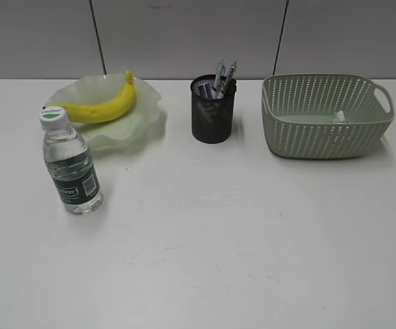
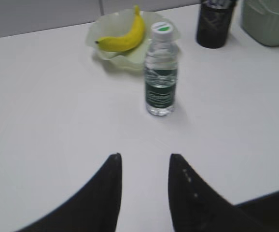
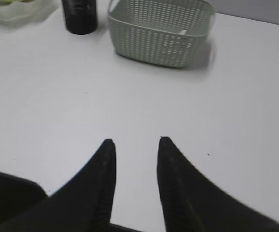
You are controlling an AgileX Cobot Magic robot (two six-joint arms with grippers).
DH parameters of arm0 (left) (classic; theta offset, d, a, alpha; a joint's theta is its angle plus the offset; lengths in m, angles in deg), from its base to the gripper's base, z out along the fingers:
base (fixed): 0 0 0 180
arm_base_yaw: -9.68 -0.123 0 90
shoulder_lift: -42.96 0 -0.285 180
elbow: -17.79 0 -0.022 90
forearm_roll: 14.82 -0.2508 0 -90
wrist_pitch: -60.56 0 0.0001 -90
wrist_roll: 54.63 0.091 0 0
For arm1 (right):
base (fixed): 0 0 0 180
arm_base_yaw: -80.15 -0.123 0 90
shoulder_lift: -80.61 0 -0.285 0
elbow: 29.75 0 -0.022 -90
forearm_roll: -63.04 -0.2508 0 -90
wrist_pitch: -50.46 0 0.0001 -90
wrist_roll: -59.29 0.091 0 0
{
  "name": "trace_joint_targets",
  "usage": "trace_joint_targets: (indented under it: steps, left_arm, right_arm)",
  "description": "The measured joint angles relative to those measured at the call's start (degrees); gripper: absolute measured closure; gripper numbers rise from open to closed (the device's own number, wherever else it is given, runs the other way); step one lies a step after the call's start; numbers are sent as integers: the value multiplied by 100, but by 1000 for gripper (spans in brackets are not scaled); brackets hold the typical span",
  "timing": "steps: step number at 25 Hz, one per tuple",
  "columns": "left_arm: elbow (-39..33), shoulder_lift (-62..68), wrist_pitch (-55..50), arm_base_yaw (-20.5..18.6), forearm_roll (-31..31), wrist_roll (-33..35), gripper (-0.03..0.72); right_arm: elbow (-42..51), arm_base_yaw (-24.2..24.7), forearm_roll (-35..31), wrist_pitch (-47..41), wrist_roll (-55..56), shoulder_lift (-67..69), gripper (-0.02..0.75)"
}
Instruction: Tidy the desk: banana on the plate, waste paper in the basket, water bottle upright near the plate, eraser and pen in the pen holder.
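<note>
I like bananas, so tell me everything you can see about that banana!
The banana is one smooth, bright yellow, curved fruit. Its yellow stem points up toward the back wall, and its other end is dark at the tip. It lies on its side in the pale green, wavy-rimmed plate, on the left of the desk. Only the plate touches it. The bottle stands upright in front of the plate, apart from the banana. Neither hand is near it.

banana (image 1: 99, 108) on plate (image 1: 143, 118), bottle (image 1: 71, 164) in front

Yellow banana (image 1: 102, 106) on pale green plate (image 1: 146, 113); black mesh pen holder (image 1: 212, 113); sage perforated basket (image 1: 307, 137); clear bottle (image 1: 71, 164), dark green label; white desk (image 1: 253, 240).
</note>
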Motion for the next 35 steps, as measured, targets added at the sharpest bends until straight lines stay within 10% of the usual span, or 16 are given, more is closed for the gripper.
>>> trace_joint_targets:
  steps: [6,12,35]
  left_arm:
    - [0,0,6,-1605,0,0,446]
    - [0,-85,26,-2389,0,0,447]
    - [0,-180,31,-2173,-1,0,452]
  right_arm:
    - [0,1467,0,0,8,0,486]
    - [0,1713,-5,0,3,0,486]
    - [0,1720,-17,0,9,0,487]
